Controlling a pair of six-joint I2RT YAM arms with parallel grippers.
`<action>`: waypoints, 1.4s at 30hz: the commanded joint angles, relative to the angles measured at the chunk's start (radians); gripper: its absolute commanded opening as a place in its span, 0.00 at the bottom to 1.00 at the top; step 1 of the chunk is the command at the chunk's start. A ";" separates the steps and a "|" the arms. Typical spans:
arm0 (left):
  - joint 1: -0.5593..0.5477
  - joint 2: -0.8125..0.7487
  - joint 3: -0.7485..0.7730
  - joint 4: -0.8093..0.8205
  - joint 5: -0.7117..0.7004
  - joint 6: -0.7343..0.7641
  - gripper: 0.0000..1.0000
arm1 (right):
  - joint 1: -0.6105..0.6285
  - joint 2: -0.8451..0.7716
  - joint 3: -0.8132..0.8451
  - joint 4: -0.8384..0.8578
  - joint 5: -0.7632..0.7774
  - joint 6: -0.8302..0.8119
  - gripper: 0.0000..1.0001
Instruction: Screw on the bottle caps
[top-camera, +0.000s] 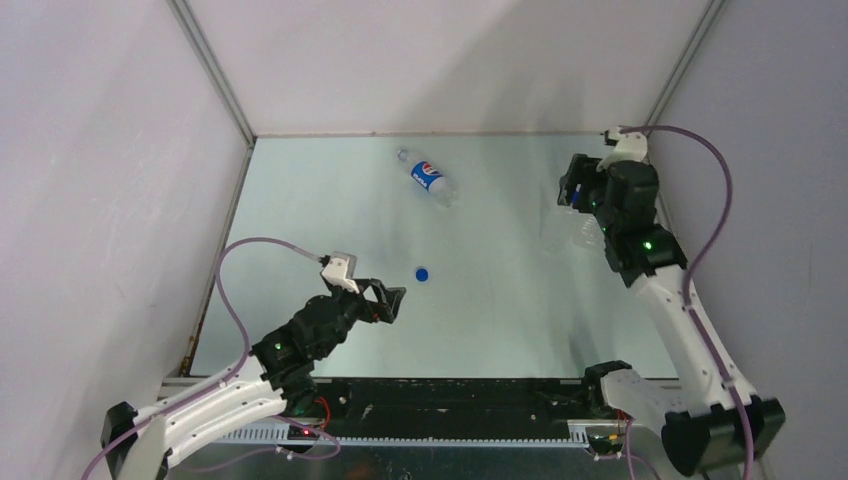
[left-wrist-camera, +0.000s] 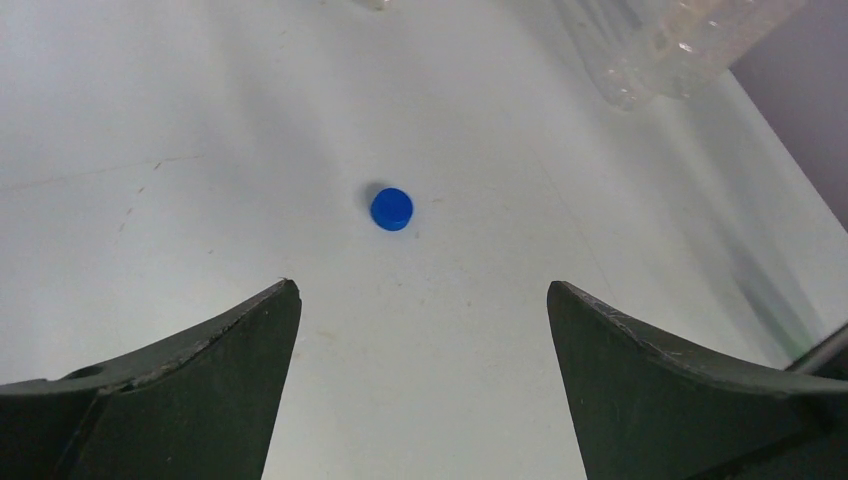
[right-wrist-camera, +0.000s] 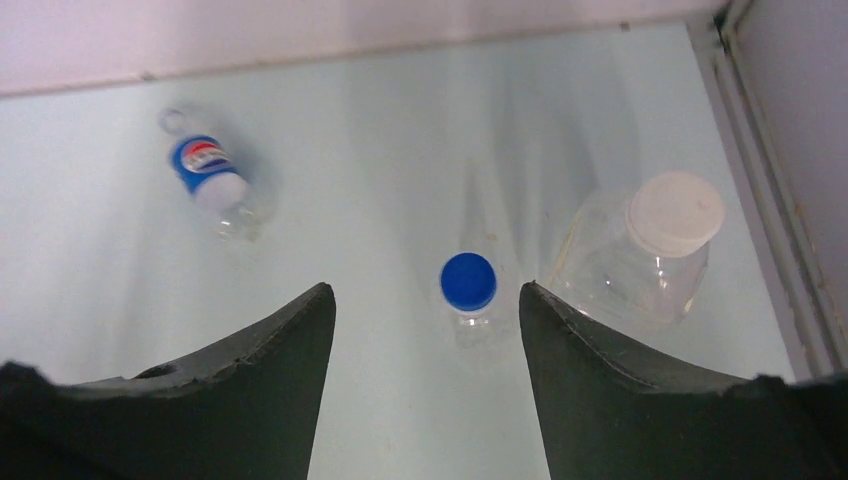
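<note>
A loose blue bottle cap (top-camera: 422, 273) (left-wrist-camera: 391, 209) lies flat on the table. My left gripper (top-camera: 392, 303) (left-wrist-camera: 420, 285) is open just short of it, with nothing between its fingers. A Pepsi-labelled bottle (top-camera: 430, 180) (right-wrist-camera: 215, 180) lies on its side at the back. A narrow clear bottle (right-wrist-camera: 470, 320) stands upright with a blue cap (right-wrist-camera: 468, 281) on it. Beside it stands a wider clear bottle (right-wrist-camera: 620, 275) (top-camera: 580, 232) topped by a white cap (right-wrist-camera: 675, 212). My right gripper (top-camera: 568, 195) (right-wrist-camera: 425, 290) hovers above them, open, the blue-capped bottle just beyond its tips.
The table's metal edge and the enclosure wall (right-wrist-camera: 770, 200) run close to the right of the white-capped bottle. A clear bottle (left-wrist-camera: 670, 40) shows at the top right of the left wrist view. Walls close in the back and both sides.
</note>
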 joint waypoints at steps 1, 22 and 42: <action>-0.004 -0.037 0.019 -0.061 -0.125 -0.088 1.00 | 0.006 -0.121 0.032 0.030 -0.106 -0.034 0.70; 0.033 0.258 0.326 -0.248 -0.205 -0.242 1.00 | -0.048 -0.203 0.029 0.000 -0.623 -0.076 0.99; 0.331 0.699 0.688 -0.262 -0.033 -0.222 1.00 | -0.002 -0.272 -0.028 0.003 -0.582 0.034 0.99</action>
